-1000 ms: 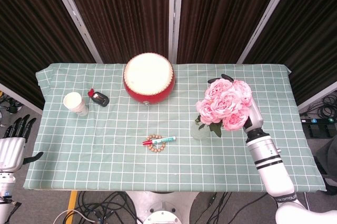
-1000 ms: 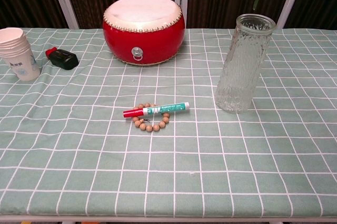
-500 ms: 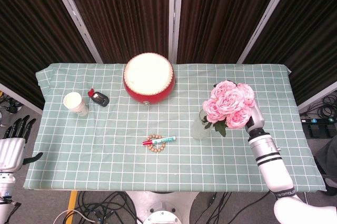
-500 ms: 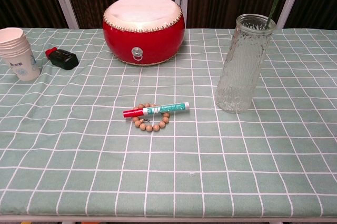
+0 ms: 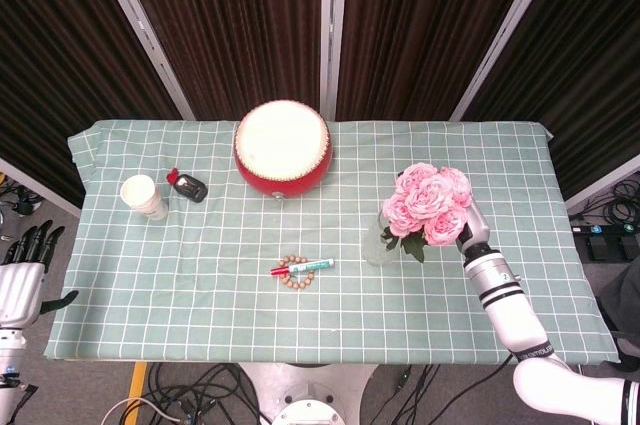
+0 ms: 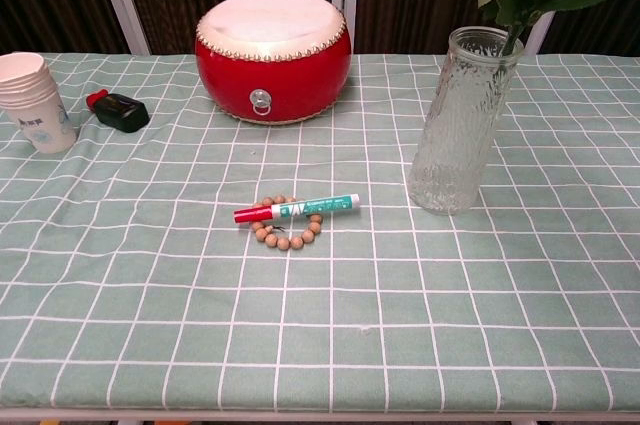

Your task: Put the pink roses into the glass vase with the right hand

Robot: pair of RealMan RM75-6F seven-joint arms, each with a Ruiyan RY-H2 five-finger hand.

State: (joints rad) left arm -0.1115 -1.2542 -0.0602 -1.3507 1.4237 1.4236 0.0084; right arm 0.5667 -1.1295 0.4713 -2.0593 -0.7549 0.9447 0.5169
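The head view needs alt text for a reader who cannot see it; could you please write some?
Seen from above, the right hand holds pink roses over a glass vase on a green checked table. A red drum, a paper cup, and a marker on a bead bracelet lie to the left.

The table (image 6: 120, 345) is covered by a pale green cloth crossed with a white grid; a red drum (image 6: 273, 57) with a cream skin and a band of pale studs is seen near the far edge; a white paper cup (image 6: 33, 102) with dark print is stood toward the left edge, and a black object with a red tip (image 6: 118, 110) is laid beside it; a marker (image 6: 297, 209) in red, white and teal is laid on tan wooden beads (image 6: 285, 230); clear ribbed glass is shown by the vase (image 6: 462, 123); pink blooms and dark green leaves are carried by the roses (image 5: 427, 203).
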